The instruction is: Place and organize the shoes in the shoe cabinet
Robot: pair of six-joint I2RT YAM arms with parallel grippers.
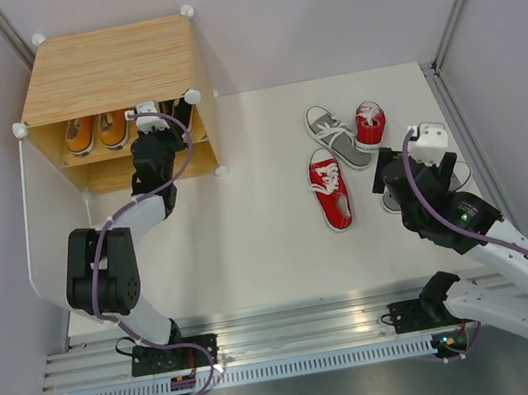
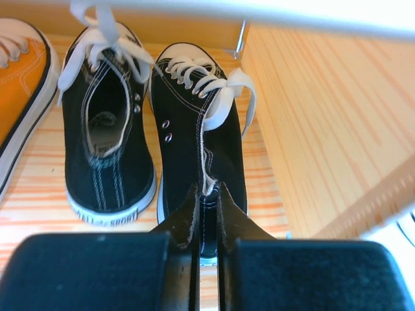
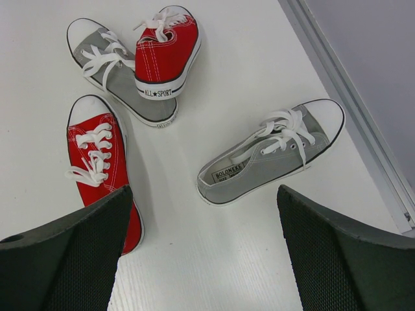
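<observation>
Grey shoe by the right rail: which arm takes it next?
Right. The right gripper hangs open directly above that grey shoe, while the left gripper is inside the shoe cabinet, shut on the heel of a black shoe.

White bench (image 1: 251, 240). Far left: shoe cabinet (image 1: 110, 66) stands on it.

Right half, four shoes directly on the surface:
- first grey shoe (image 3: 113, 71), sole down
- first red shoe (image 3: 165, 48), overlapping the grey one's side
- second red shoe (image 3: 97, 162), flat, just beside them
- second grey shoe (image 3: 272, 159), sole down, apart

Cabinet shelf (image 2: 45, 207): orange pair (image 1: 81, 136), left black shoe (image 2: 107, 136) and right black shoe (image 2: 194, 142), side by side, toes toward the back.
</observation>
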